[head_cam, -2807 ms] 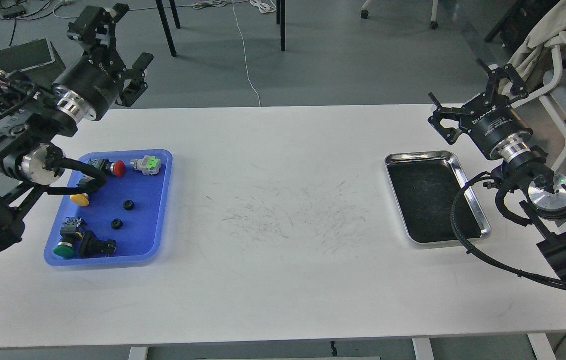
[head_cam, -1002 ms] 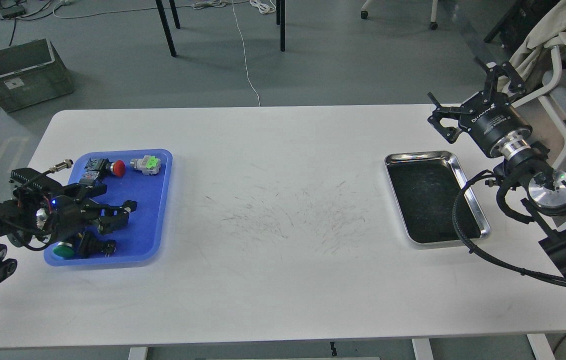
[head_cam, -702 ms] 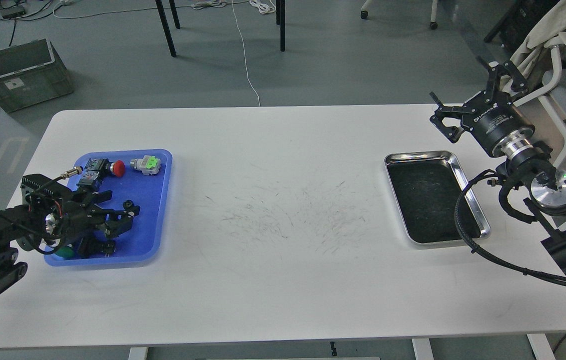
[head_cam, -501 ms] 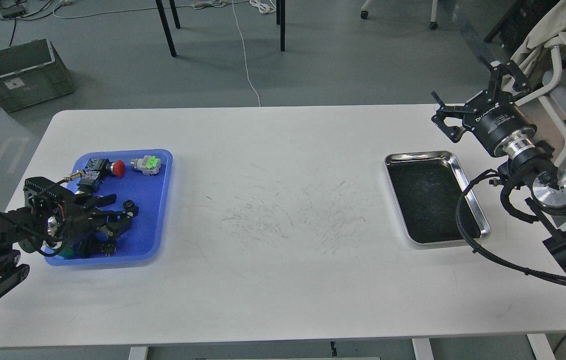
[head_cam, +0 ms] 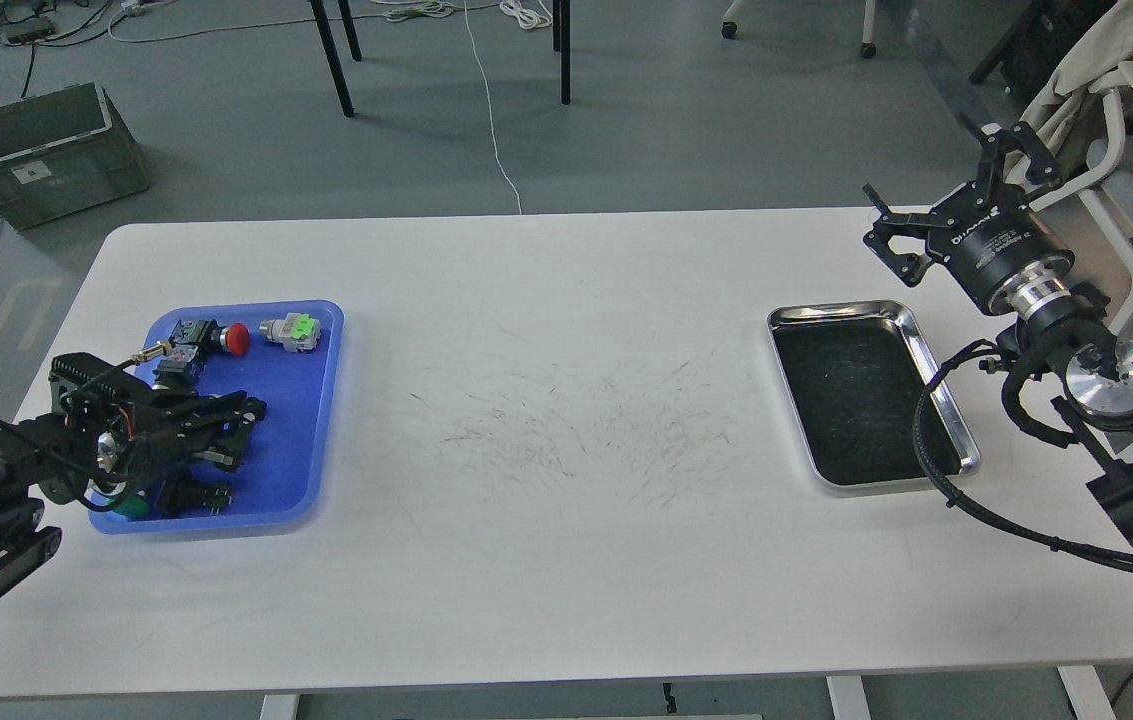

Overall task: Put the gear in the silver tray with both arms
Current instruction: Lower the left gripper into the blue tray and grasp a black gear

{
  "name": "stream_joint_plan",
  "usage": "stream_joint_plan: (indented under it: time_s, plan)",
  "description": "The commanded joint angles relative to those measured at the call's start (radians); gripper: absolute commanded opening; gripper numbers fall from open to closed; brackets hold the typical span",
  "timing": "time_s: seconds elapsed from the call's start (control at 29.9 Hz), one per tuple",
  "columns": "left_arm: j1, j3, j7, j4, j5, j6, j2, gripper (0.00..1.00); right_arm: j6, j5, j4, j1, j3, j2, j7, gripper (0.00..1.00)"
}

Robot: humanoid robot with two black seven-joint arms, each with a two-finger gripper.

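The silver tray (head_cam: 841, 309) lies empty at the right of the white table, with a dark inner surface. My left gripper (head_cam: 248, 410) is low inside the blue tray (head_cam: 298, 440). Its fingers are drawn together where a small black gear lay. The gear shows only as a dark spot at the fingertips. The second gear is hidden under the gripper. My right gripper (head_cam: 931, 182) is open and empty. It is raised beyond the silver tray's far right corner.
The blue tray also holds a red push button (head_cam: 237, 340), a grey and green connector (head_cam: 292, 330), a green button (head_cam: 131, 508) and a black switch (head_cam: 198, 494). A grey crate (head_cam: 51, 150) stands on the floor at the far left. A chair (head_cam: 1111, 95) stands at the far right.
My left arm came down from high above the table into the blue tray, and its fingers closed around the upper gear. My right gripper shifted only slightly.
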Motion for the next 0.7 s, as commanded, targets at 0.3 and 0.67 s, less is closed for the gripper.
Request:
stream_joint_plan:
  time_s: [0.3, 0.67]
  plan:
    - [-0.139, -0.005, 0.0, -0.058, -0.049, -0.017, 0.052, 0.06, 0.0, 0.001, 0.0, 0.002, 0.0, -0.003, 0.0, 0.99]
    - [-0.354, -0.014, 0.07, -0.315, -0.146, -0.126, 0.052, 0.06, 0.0, -0.001, 0.0, 0.014, -0.002, -0.035, 0.0, 0.99]
